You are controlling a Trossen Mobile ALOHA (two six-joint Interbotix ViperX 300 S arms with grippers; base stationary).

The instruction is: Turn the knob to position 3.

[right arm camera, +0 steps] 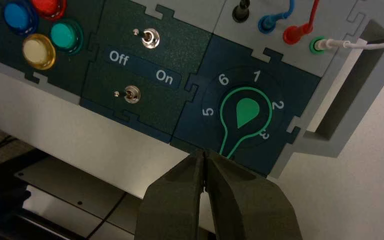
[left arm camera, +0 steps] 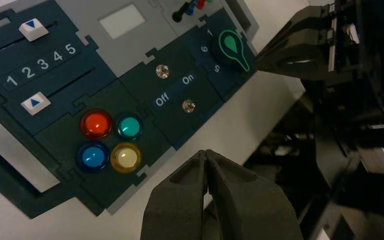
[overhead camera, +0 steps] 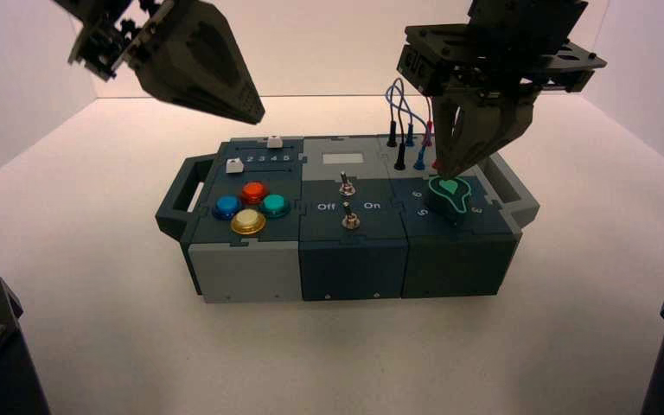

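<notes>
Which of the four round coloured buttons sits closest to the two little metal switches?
The teal button. It sits on the switch side of the cluster, beside the Off label; the red, yellow and blue ones lie farther away.

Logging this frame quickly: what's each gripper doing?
Left gripper: shut, empty, raised over the box's left end.
Right gripper: shut, empty, beside the knob.
</notes>
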